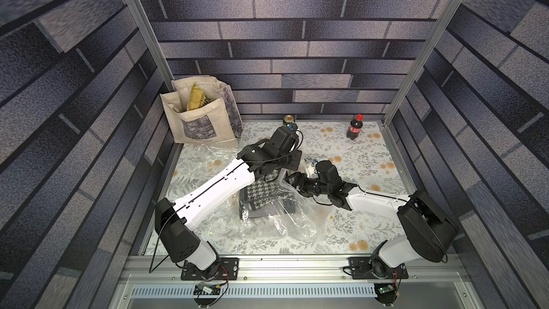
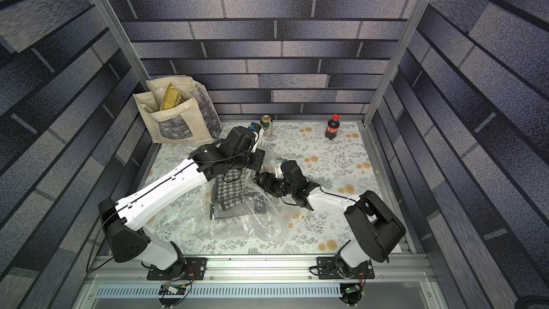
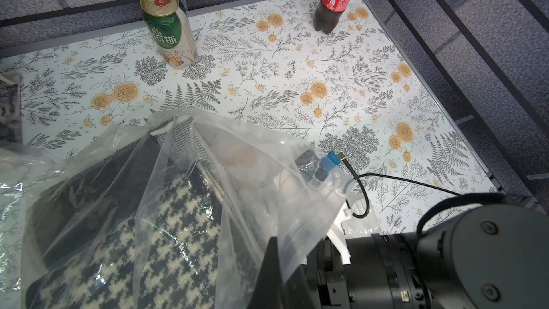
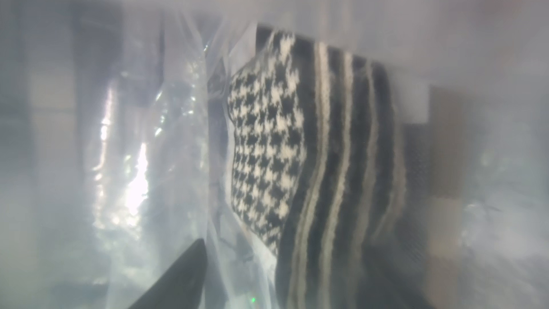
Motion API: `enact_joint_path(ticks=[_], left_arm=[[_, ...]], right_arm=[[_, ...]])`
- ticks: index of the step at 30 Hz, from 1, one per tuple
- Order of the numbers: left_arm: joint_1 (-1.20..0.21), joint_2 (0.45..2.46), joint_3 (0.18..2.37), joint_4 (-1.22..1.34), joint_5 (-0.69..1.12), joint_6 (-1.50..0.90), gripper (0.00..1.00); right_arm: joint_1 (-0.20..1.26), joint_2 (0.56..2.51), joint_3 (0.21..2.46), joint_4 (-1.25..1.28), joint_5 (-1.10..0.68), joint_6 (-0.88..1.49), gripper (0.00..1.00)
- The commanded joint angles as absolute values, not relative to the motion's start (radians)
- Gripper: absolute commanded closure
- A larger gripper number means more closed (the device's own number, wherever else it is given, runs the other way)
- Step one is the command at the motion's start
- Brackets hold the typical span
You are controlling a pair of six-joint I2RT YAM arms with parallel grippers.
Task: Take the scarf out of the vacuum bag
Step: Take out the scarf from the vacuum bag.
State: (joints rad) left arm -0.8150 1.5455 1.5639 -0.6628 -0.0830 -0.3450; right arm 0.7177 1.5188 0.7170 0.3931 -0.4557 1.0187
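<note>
**Extraction step, bag mouth held open.** The left gripper (image 3: 269,263) is closed, and the film tenting up to it suggests that it pinches the upper lip of the vacuum bag (image 1: 297,224). The houndstooth scarf (image 1: 263,194) lies folded inside that bag, near the middle of the table (image 1: 356,156). The right gripper (image 1: 289,180) reaches in under the raised film. In its wrist view only one finger (image 4: 184,277) shows clearly through the haze, beside the scarf's striped end, so you cannot tell whether the jaws bear on the cloth. On this reading, your next move calls for a firm hold on that end, then a pull out through the mouth with the lip kept up. The surface is a glossy floral sheet. A tote bag (image 1: 202,114) stands in the far left corner, close to the film's far edge. A can (image 3: 167,28) and a cola bottle (image 1: 354,127) stand well apart from it, within brick-print walls (image 1: 297,54).
</note>
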Motion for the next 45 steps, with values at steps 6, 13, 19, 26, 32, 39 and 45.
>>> enact_joint_path(ticks=[6,13,19,26,32,39,45], left_arm=[[-0.811,1.502,1.548,-0.654,-0.086,-0.360,1.00],[-0.805,1.499,1.545,-0.656,-0.086,-0.360,1.00],[-0.788,1.493,1.524,-0.658,-0.096,-0.372,1.00],[-0.766,1.483,1.507,-0.658,-0.094,-0.382,1.00],[-0.756,1.474,1.513,-0.662,-0.106,-0.386,1.00],[-0.739,1.458,1.527,-0.670,-0.109,-0.380,1.00],[-0.711,1.456,1.544,-0.693,-0.102,-0.367,1.00]], right_arm=[[0.745,1.581,0.731,0.411,-0.483,1.043,0.24],[0.761,1.628,0.764,0.383,-0.477,1.023,0.39],[0.766,1.549,0.775,0.291,-0.436,0.966,0.66],[0.766,1.376,0.844,0.016,-0.313,0.820,0.93],[0.765,1.328,0.935,-0.144,-0.248,0.752,1.00],[0.762,1.256,1.003,-0.287,-0.111,0.690,1.00],[0.758,1.227,1.092,-0.415,-0.055,0.643,1.00]])
